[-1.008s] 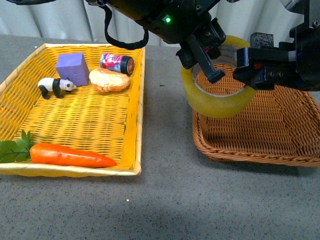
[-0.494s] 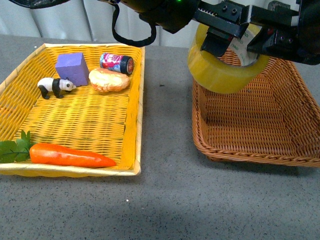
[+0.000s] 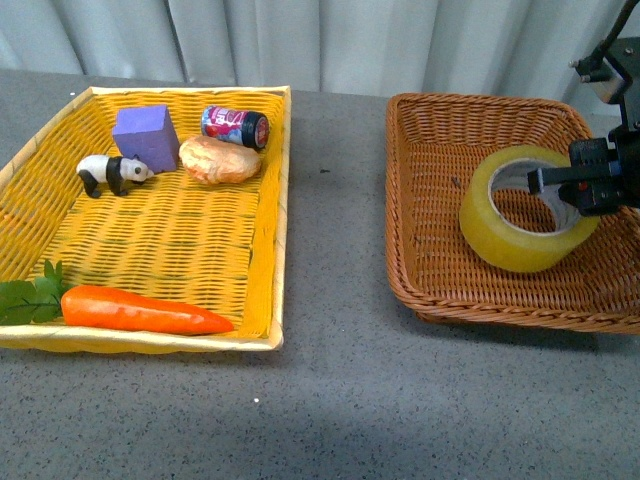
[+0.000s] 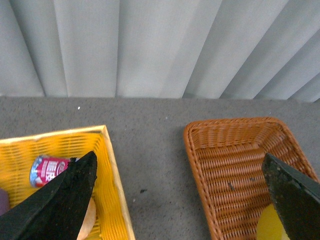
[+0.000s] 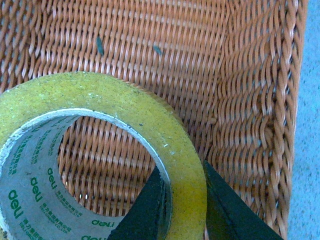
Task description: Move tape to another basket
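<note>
While the right claw (image 5: 186,212) pinches the tape (image 3: 525,222) by its wall, the roll tilts inside the brown basket (image 3: 480,98); the left claw (image 4: 178,157) hangs spread, empty, above the counter (image 3: 330,400).

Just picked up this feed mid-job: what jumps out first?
The yellowish tape, pinched by its wall in the right gripper, is tilted inside the brown basket on the right. On the left, the bright yellow basket holds an orange carrot along its near edge.
</note>
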Controlling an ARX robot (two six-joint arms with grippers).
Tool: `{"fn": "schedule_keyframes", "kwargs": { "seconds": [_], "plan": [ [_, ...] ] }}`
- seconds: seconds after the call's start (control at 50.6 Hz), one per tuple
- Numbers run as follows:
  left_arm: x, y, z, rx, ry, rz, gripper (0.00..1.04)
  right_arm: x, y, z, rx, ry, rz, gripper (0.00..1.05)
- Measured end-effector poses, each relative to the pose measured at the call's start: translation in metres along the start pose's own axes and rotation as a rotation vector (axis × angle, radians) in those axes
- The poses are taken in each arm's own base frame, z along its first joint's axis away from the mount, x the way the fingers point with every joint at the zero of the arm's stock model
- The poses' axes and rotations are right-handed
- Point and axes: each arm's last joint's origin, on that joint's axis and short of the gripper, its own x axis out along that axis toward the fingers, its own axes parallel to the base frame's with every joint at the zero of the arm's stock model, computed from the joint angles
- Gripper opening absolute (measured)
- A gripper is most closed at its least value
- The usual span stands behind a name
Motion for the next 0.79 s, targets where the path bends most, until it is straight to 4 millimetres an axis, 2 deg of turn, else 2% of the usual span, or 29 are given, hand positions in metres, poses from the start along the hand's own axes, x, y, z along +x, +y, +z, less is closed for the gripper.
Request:
{"fn": "schedule_keyframes", "kwargs": {
  "seconds": [0.138, 0.277, 0.376, 0.474, 0.514, 0.573, 0.633, 0.672, 0.791],
  "plan": [
    [-0.003, 0.01, -0.015, -0.024, 0.024, 0.038, 0.98, 0.011, -0.004, 0.009, -0.021, -0.009, -0.006, 0.15],
    [-0.012, 0.027, -0.024, -0.036, 0.035, 0.115, 0.98, 0.02, -0.008, 0.002, -0.037, 0.042, -0.007, 0.17],
    [-0.019, 0.034, -0.026, -0.04, 0.023, 0.179, 0.98, 0.016, -0.01, 0.006, -0.035, 0.002, 0.003, 0.39],
    [-0.027, 0.037, -0.03, -0.033, -0.02, 0.252, 0.98, -0.001, -0.01, 0.013, -0.035, -0.079, 0.002, 0.6],
    [-0.033, 0.04, -0.035, 0.011, -0.113, 0.265, 0.91, -0.01, -0.01, 0.015, -0.031, -0.133, 0.005, 0.68],
    [-0.051, 0.045, -0.044, 0.076, -0.236, 0.252, 0.78, -0.017, -0.011, 0.011, 0.022, -0.383, -0.057, 0.58],
    [-0.072, 0.049, -0.051, 0.101, -0.3, 0.255, 0.67, -0.027, -0.012, -0.003, 0.054, -0.573, -0.071, 0.48],
    [-0.085, 0.052, -0.053, 0.111, -0.325, 0.258, 0.6, -0.037, -0.012, -0.014, 0.066, -0.658, -0.076, 0.41],
    [-0.113, 0.059, -0.063, 0.126, -0.338, 0.272, 0.42, -0.07, -0.014, -0.024, 0.08, -0.822, -0.083, 0.23]
  ]
}}
